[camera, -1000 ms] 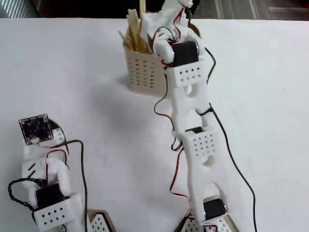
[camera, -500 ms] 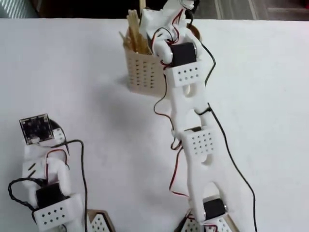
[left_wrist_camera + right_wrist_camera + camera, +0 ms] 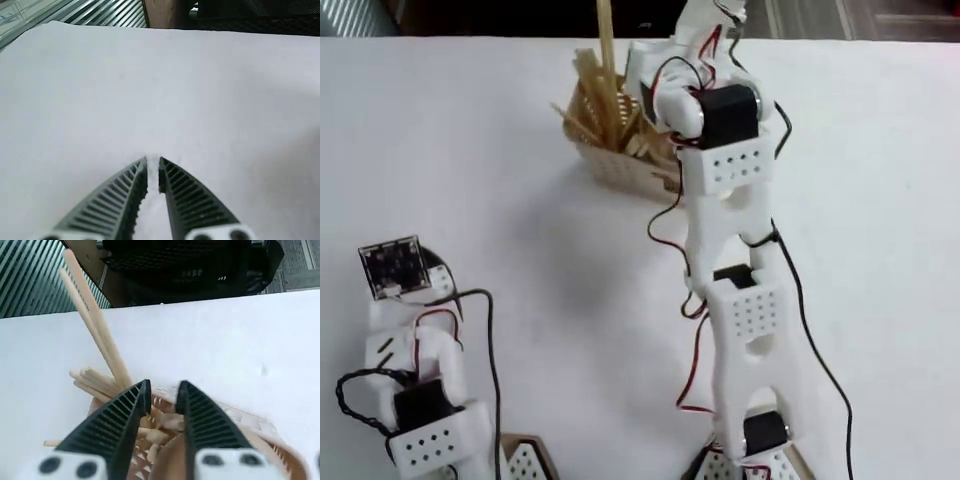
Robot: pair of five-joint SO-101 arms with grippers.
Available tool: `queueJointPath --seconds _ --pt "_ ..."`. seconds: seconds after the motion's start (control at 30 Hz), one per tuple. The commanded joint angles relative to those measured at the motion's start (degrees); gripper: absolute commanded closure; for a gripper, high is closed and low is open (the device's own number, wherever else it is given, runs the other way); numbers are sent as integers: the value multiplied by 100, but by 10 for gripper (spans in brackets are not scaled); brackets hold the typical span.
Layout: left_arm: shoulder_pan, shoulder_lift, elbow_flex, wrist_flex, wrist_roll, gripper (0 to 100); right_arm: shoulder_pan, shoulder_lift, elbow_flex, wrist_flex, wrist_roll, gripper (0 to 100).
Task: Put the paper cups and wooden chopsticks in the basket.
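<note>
The cream perforated basket [image 3: 615, 168] leans over at the far middle of the table, and several wooden chopsticks [image 3: 604, 95] fan out of it. My right arm [image 3: 725, 150] stretches over the basket. In the right wrist view my right gripper [image 3: 163, 386] hangs open just above the basket's rim [image 3: 282, 450], with nothing between its fingers. Chopsticks [image 3: 95, 325] stick up beside it. A tan rounded shape [image 3: 167, 462], perhaps a paper cup, lies inside beneath the fingers. My left gripper [image 3: 152, 162] rests shut over bare table at the near left.
The white table [image 3: 470, 150] spreads wide around the basket. The left arm [image 3: 415, 390] sits folded at the near left corner. Dark furniture and a slatted wall [image 3: 30, 280] stand beyond the table's far edge.
The basket has tipped from upright to leaning, and its chopsticks have splayed out. My right arm has shifted to the right and slightly back. The left arm has not moved.
</note>
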Motion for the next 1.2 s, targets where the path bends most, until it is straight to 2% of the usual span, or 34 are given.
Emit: queueJointPath --seconds 0.0,0.27,0.47,0.87,1.03,1.17 --pt "84 -75 -167 -26 18 935 48 -418 -79 57 396 949" --pt "84 -75 -158 -26 18 935 207 541 -79 -743 484 981" --pt "84 -75 -158 -26 18 935 171 787 -79 -892 484 981" --pt "92 -75 -185 -26 18 935 92 -690 -79 -620 492 981" --pt "92 -75 -264 -404 62 935 -154 -1552 -79 -75 1046 981" --pt "277 -75 -571 -422 62 935 -207 -2070 -79 382 1160 981"
